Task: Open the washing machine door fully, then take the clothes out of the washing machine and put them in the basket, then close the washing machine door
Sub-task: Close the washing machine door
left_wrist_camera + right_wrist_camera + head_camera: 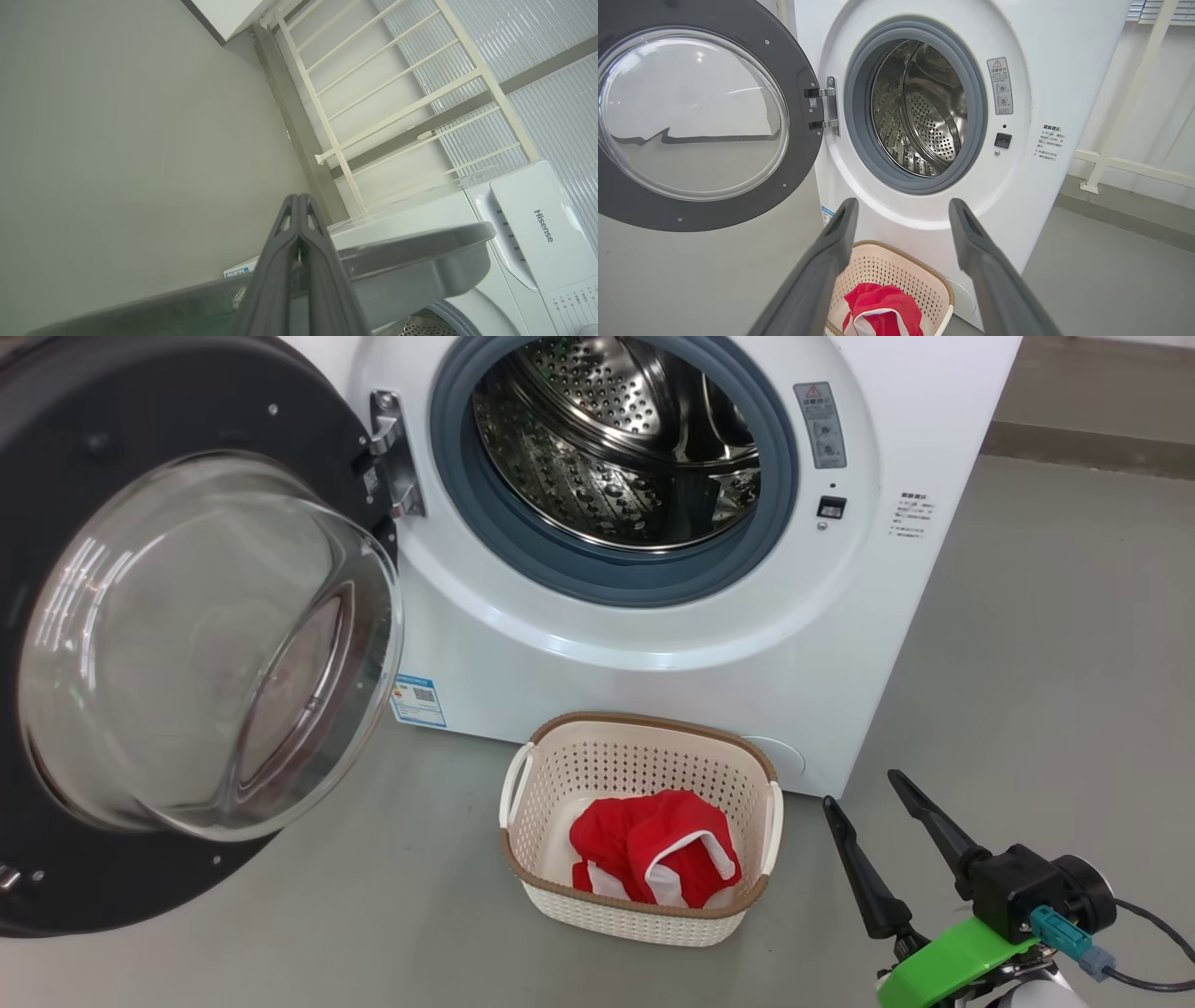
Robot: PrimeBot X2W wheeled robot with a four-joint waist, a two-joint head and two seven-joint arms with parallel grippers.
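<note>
The white washing machine [653, 644] stands with its round black-rimmed door [56, 523] swung wide to the left, glass bowl facing me. The steel drum [616, 439] looks bare inside. In the cream basket [761, 770] on the floor before the machine lie the red clothes [653, 854] with white trim. My right gripper [861, 791] is open and holds nothing, low at the right of the basket; its wrist view looks between the fingers [831, 242] at the basket [878, 266] and drum [920, 107]. My left gripper [299, 200] is shut, empty, by the door's rim [420, 266].
Grey floor surrounds the machine and basket. A cream metal rail [397, 112] runs along the wall beside the machine, also at the right edge [1125, 163] of the right wrist view. A latch slot [831, 507] and stickers sit right of the drum opening.
</note>
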